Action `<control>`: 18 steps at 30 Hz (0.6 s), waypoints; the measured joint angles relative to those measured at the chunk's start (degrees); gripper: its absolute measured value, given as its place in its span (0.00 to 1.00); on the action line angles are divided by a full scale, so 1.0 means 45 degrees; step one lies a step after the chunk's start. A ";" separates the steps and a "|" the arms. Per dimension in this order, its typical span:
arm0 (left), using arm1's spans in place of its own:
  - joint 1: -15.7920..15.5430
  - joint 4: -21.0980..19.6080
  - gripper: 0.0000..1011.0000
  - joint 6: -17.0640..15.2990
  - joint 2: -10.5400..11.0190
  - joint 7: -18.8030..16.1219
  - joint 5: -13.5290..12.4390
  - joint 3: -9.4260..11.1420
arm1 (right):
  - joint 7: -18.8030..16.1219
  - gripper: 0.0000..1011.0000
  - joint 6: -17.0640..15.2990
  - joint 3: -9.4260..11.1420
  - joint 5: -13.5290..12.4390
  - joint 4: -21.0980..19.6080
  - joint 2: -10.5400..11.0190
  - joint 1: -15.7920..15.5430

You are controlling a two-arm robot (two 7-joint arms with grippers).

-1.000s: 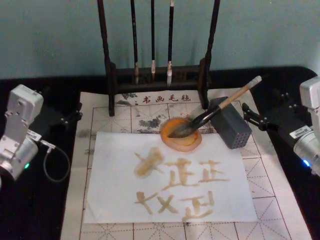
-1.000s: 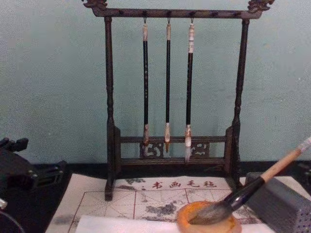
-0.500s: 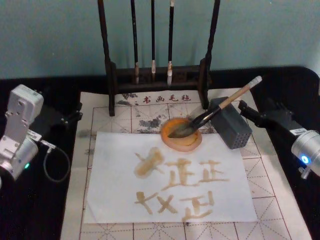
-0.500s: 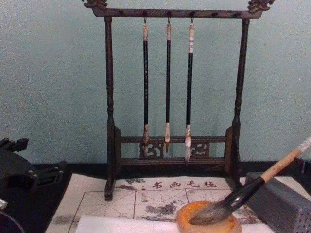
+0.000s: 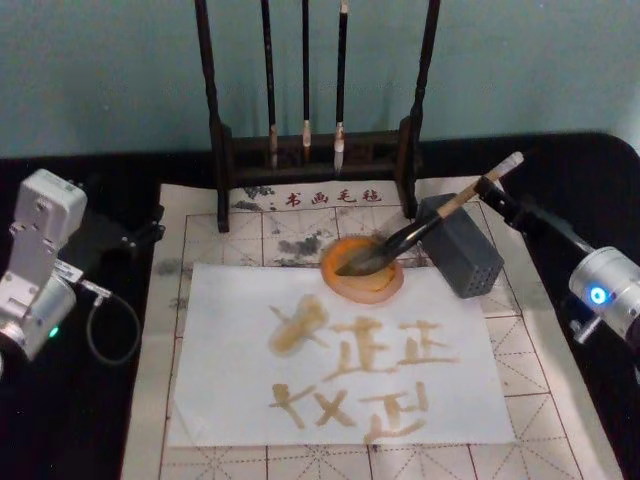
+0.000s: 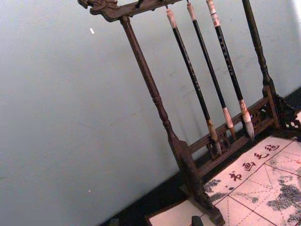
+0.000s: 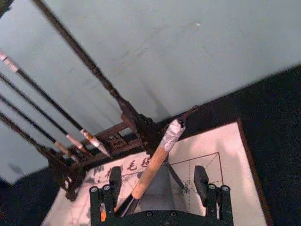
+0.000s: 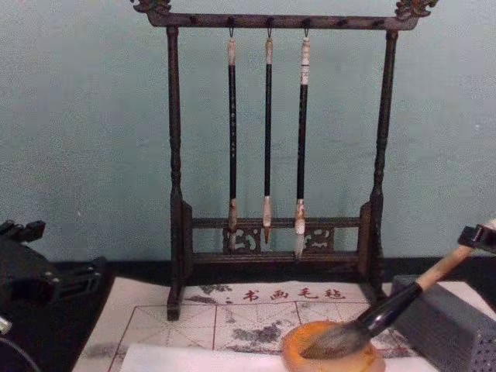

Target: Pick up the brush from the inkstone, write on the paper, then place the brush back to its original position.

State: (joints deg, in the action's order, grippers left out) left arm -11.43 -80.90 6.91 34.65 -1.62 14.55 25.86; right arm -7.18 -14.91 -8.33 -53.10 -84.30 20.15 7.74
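The right gripper (image 5: 489, 193), jaws spread, straddles the upper handle of the brush (image 5: 441, 214), whose bristles rest in the inkstone (image 5: 362, 292); the left gripper (image 5: 136, 238) sits far left.

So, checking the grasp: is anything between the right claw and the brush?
Nothing visible: the open right claw flanks the brush near its handle's top; the grey block props it lower down.

Soft, even light is filling the scene; the paper (image 5: 340, 352) is glowing brightest, the black surface (image 5: 80, 430) is swallowing detail, and the rack (image 8: 271, 223) is casting barely any shadow on the wall (image 8: 85, 116).
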 joint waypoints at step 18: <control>0.0000 0.0000 0.99 0.0000 0.0000 0.0000 0.0000 0.0000 | 0.1155 0.99 -0.0590 0.0377 -0.2247 0.0920 -0.1109 0.0846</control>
State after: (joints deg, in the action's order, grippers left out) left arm -11.43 -80.90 6.91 34.65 -1.62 14.55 25.86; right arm -1.99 -17.57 -6.64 -63.21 -80.16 15.16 11.55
